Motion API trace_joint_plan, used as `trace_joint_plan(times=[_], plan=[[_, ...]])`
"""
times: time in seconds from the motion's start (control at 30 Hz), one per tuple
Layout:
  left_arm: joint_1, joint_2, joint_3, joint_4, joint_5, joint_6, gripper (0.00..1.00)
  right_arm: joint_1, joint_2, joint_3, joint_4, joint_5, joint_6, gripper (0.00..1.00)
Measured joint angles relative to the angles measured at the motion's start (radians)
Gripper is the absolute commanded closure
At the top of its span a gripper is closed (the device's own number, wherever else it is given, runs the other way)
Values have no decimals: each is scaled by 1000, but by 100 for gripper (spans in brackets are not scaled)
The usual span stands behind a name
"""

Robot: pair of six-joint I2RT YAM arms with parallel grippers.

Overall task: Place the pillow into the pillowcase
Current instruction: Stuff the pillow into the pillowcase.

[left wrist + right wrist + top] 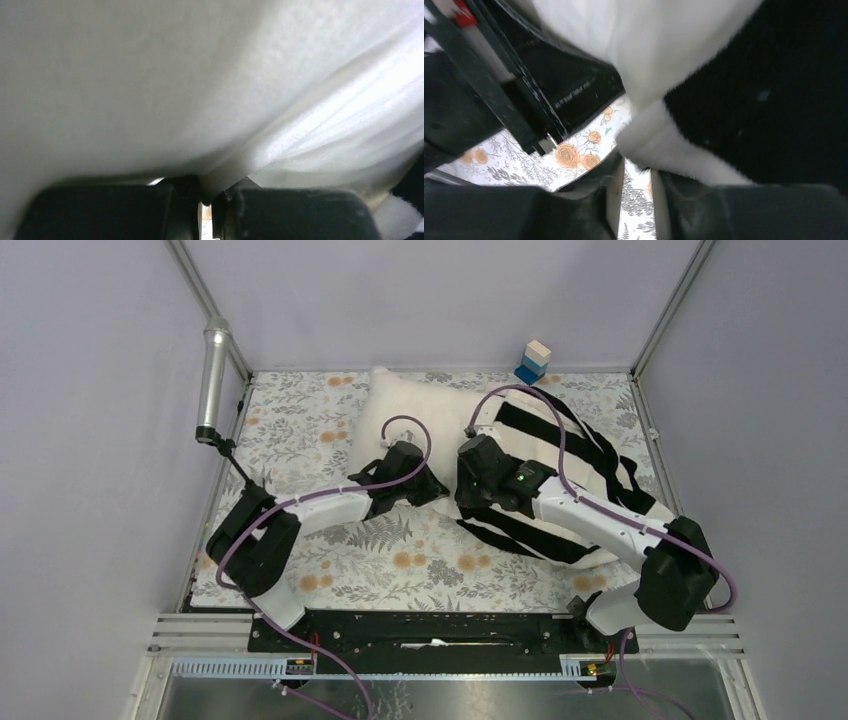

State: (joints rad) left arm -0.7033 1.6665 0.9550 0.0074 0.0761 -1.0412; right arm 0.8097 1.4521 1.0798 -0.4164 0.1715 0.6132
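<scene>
1. The plump off-white fabric pillow (400, 415) lies at the far middle of the floral-printed table covering (400, 565). Its left part is bare; its right part sits inside the black-and-white striped fabric pillowcase (585, 460), which spreads from the centre towards the near right.
2. The left gripper (206, 199) is at the pillow's near edge, just left of the pillowcase opening. Its black fingers (125, 212) are almost together, pinching a fold of the off-white fabric — the wrist view is filled with that cloth.
3. The right gripper (636, 182) is at the near-left rim of the pillowcase, close beside the left one. A narrow gap shows between its fingers (704, 210), with floral cloth visible through it. A plush white edge of the pillowcase hangs at the mouth of the gap — I cannot tell whether it is gripped.
4. A small blue-and-white block (533, 361) stands at the far edge, right of centre.
5. A silver cylinder (213, 375) is mounted at the far left corner.
</scene>
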Motion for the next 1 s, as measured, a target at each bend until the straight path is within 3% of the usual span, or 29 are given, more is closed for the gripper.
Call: trace_joint_plan(times=[0.03, 0.07, 0.13, 0.23, 0.43, 0.7, 1.0], plan=[[-8, -17, -20, 12, -10, -10, 100, -11, -6, 17, -12, -1, -8, 32], [-18, -32, -38, 22, -24, -18, 100, -14, -9, 35, -19, 0, -11, 23], [-39, -56, -64, 38, -47, -33, 100, -14, -19, 96, -31, 5, -33, 20], [-86, -91, -112, 59, -82, -64, 100, -45, -31, 229, -72, 31, -71, 22], [-222, -148, -164, 63, -157, -109, 100, -165, 33, 460, -111, 188, -147, 46], [-287, -185, -139, -7, -198, -67, 100, -177, 207, 469, -176, 363, -192, 45], [-287, -214, -126, -45, -214, -24, 100, -198, 264, 509, -192, 521, -226, 47]])
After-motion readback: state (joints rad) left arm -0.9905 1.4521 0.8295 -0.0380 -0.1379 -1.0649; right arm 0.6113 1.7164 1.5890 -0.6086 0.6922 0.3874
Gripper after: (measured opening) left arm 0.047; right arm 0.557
